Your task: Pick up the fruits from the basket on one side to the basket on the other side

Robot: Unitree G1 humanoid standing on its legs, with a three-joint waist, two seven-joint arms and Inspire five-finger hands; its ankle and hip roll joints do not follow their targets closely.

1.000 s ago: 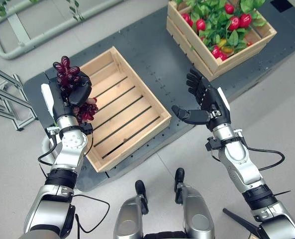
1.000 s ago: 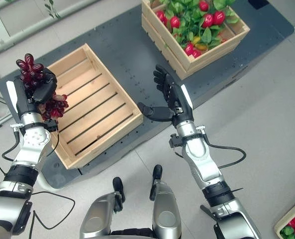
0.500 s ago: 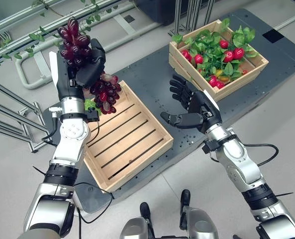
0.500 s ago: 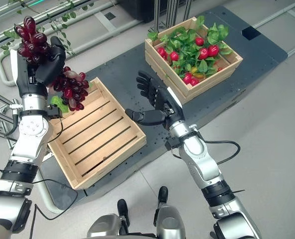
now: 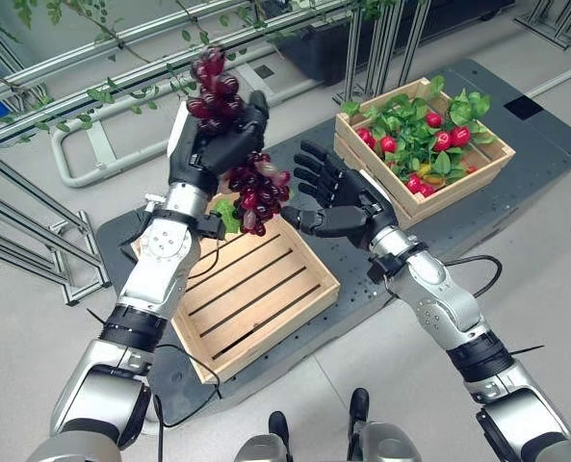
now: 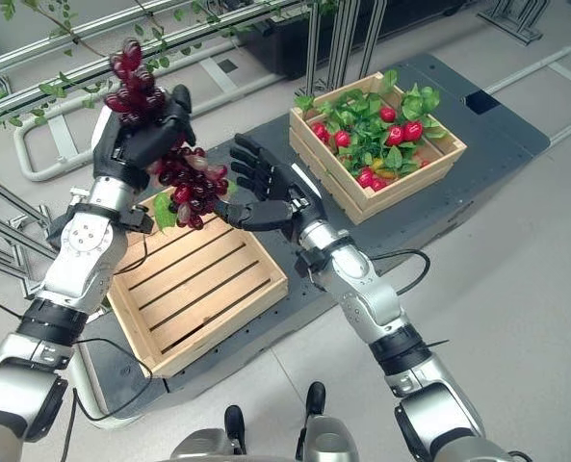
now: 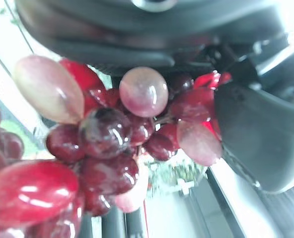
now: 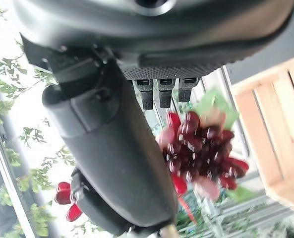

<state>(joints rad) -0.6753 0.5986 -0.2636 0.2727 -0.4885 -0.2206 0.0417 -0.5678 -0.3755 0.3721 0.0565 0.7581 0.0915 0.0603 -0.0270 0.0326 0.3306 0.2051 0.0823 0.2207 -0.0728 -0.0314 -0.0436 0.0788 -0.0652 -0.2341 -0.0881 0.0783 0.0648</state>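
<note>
1. Left eye view: the left hand [image 5: 208,144] is raised high, its fingers clenched round a bunch of dark red grapes [image 5: 251,188] that hangs above the far edge of the empty wooden basket [image 5: 256,289]. The right hand [image 5: 348,207], fingers spread and relaxed, waits just beside the bunch, apparently ready for a handover toward the leafy basket [image 5: 425,135].
2. Right eye view: the grapes hang between both hands, close to the right palm but apart from it.
3. Left wrist view: the grapes [image 7: 102,144] lie pressed against its own dark fingers.
4. Right wrist view: the bunch [image 8: 201,148] hangs past its straight fingertips, untouched.
</note>
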